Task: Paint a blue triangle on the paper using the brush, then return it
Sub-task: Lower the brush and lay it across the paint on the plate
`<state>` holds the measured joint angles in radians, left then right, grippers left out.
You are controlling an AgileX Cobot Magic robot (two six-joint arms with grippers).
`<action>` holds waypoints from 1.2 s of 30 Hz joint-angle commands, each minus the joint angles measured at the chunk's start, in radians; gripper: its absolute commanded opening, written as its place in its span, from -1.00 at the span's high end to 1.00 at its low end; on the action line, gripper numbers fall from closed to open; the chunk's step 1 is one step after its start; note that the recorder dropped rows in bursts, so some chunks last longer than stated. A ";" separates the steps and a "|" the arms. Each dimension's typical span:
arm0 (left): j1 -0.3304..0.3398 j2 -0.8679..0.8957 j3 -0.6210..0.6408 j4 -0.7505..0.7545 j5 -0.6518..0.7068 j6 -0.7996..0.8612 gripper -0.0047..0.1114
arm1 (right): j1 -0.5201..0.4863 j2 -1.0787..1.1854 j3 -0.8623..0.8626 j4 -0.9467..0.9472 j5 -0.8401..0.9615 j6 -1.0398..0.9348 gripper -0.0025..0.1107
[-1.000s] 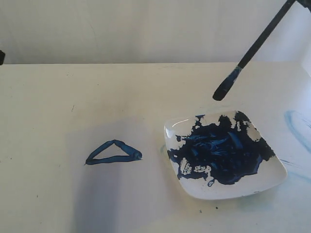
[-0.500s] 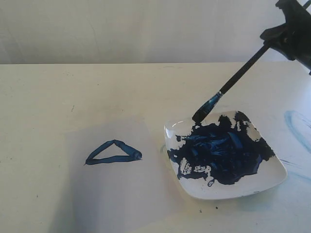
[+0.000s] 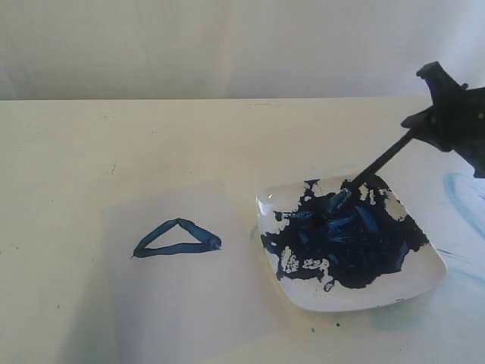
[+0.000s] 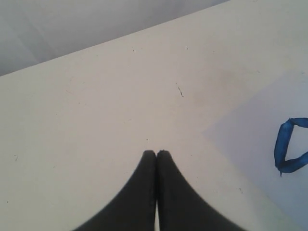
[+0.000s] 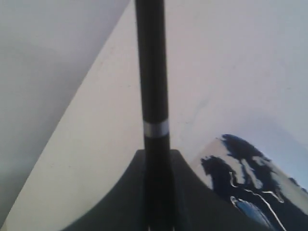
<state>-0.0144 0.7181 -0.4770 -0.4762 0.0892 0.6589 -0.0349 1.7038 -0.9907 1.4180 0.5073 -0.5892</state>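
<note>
The blue triangle is painted on the paper, left of the white plate. My right gripper is shut on the handle of the brush, which slants down to the left. Its bristle tip rests in the dark-blue paint on the plate's far part. In the right wrist view the black handle runs out from between the fingers of the gripper, beside the plate. My left gripper is shut and empty over bare tabletop, near the paper and the triangle.
A big dark-blue paint blotch covers most of the plate. Faint light-blue smears mark the cream tabletop at the right edge. A pale wall rises behind the table's far edge.
The right gripper has come down and to the left into view. The brush tip dropped from above the plate's far side into the paint on the plate.
</note>
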 commanded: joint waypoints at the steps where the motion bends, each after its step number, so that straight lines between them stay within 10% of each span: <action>1: 0.003 -0.008 0.008 -0.009 -0.022 -0.006 0.92 | -0.057 0.030 0.003 -0.099 0.021 0.125 0.96; 36: 0.003 -0.008 0.010 -0.012 -0.033 -0.010 0.92 | -0.072 0.135 0.073 -0.090 -0.177 0.232 0.96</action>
<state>-0.0144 0.7181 -0.4749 -0.4762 0.0575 0.6589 -0.0992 1.8394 -0.9218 1.3184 0.3372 -0.3594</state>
